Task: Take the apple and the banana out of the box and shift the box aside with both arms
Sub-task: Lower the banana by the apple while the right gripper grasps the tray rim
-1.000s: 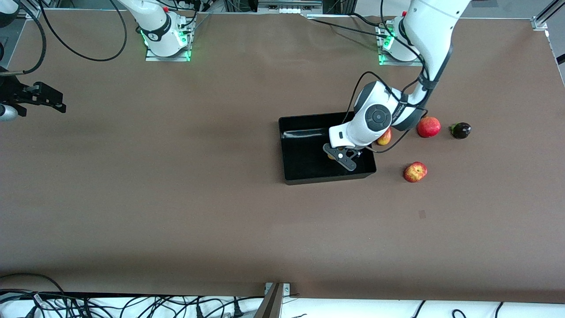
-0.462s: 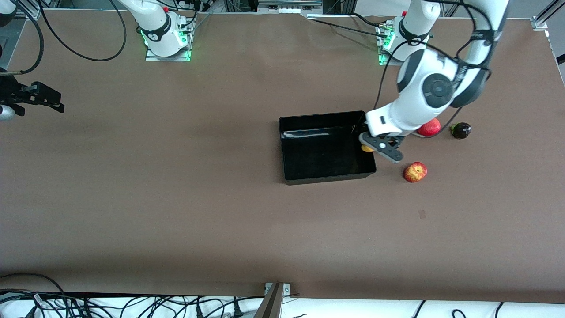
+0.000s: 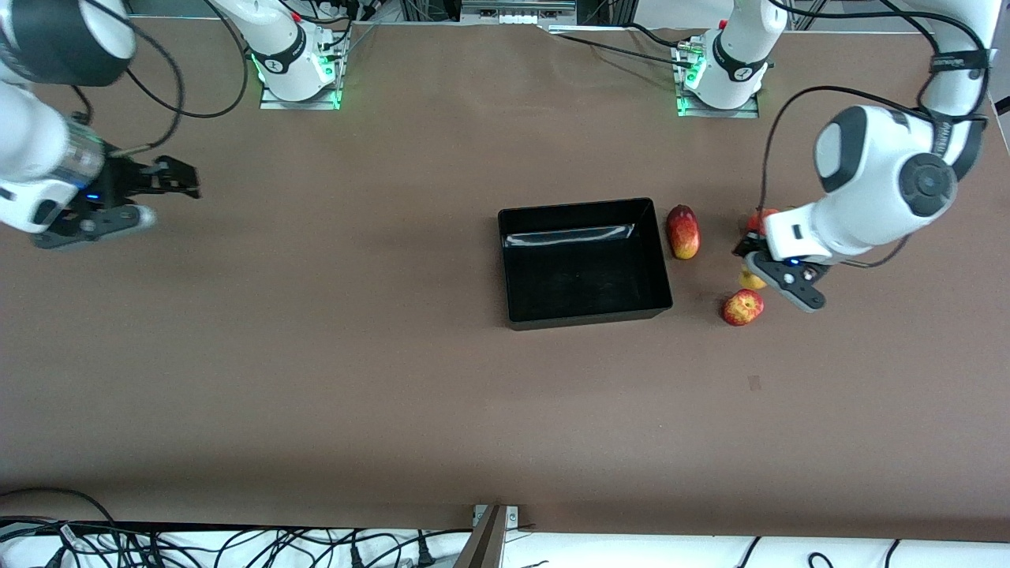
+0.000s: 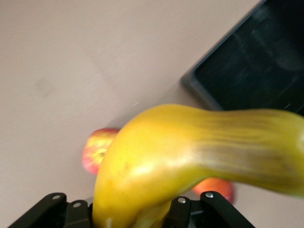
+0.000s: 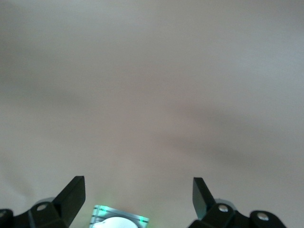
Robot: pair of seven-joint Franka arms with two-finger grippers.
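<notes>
At the left arm's end of the tabletop (image 3: 379, 379): left gripper (image 3: 769, 274) in the air over bare brown surface, jaws pinching the banana (image 3: 749, 278).
Clock: read in the front view, twelve toward the arms' bases.
Banana: only a small yellow end visible from the front, the rest covered by the gripper; in the left wrist view (image 4: 199, 147), fills the frame, blurred, curving out from between the jaws of the left gripper (image 4: 133, 211).
Box (image 3: 580, 207): black, glossy walls, nothing inside, near mid-tabletop; one corner (image 4: 247, 71) seen from the left wrist.
Long red-and-yellow fruit (image 3: 683, 231): at three o'clock of the box, just beside its wall, not touching.
Apple (image 3: 742, 307): between three and four o'clock of the box, on the tabletop, just below the held banana in the front view; also seen past the banana (image 4: 95, 149).
Red fruit (image 3: 761, 217): mostly hidden by the left gripper, at twelve o'clock of the apple; kind hard to tell.
Right gripper (image 3: 150, 193): moving over bare tabletop at nine o'clock of the box, well apart from it, jaws spread wide (image 5: 137, 186), nothing between them.
Surface: brown matte sheet with a small dark mark (image 3: 755, 383) at six o'clock of the apple.
Room: green lights at both arm bases, black cables (image 3: 237, 544) and white cloth along the near edge.
</notes>
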